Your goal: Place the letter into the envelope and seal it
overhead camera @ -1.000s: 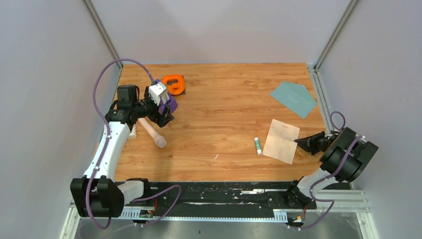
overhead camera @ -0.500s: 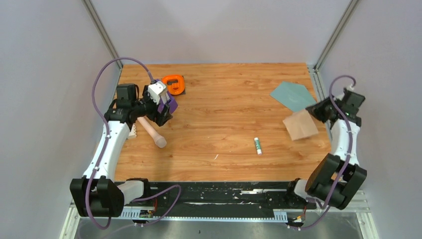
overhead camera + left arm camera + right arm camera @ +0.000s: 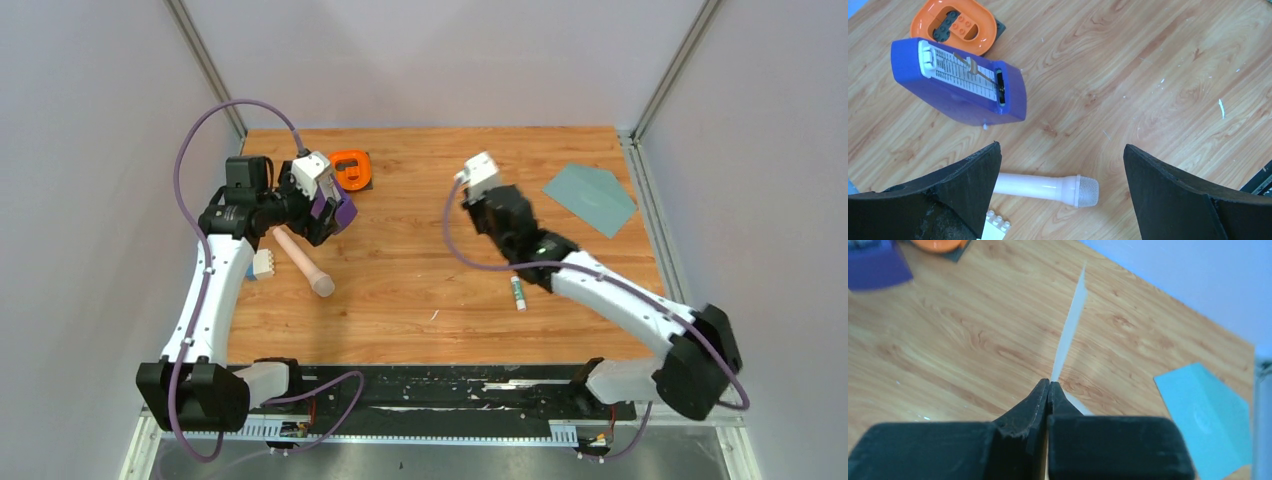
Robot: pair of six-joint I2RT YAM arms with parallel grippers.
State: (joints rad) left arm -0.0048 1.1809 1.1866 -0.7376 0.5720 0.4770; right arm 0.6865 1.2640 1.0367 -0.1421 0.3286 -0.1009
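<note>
My right gripper [image 3: 1049, 382] is shut on the letter [image 3: 1070, 325], a thin pale sheet that the right wrist view shows edge-on, rising from between the closed jaws. In the top view this gripper [image 3: 478, 200] hangs over the middle of the table and the letter is hidden by the arm. The grey-teal envelope [image 3: 590, 198] lies flat at the back right, apart from the gripper, and shows at the right edge of the right wrist view [image 3: 1208, 415]. My left gripper [image 3: 1060, 147] stands wide open over the left side of the table [image 3: 318, 228], holding nothing.
A white toy microphone [image 3: 1048, 186] lies under the left jaws. A purple metronome [image 3: 960, 85] and an orange holder [image 3: 350, 168] sit behind it. A white brick [image 3: 263, 264] rests at the left edge. A glue stick [image 3: 518, 292] lies under the right forearm.
The right arm has picked up the letter at the right edge, then swung left and forward to the table's middle with it. The left arm shifted only slightly.
</note>
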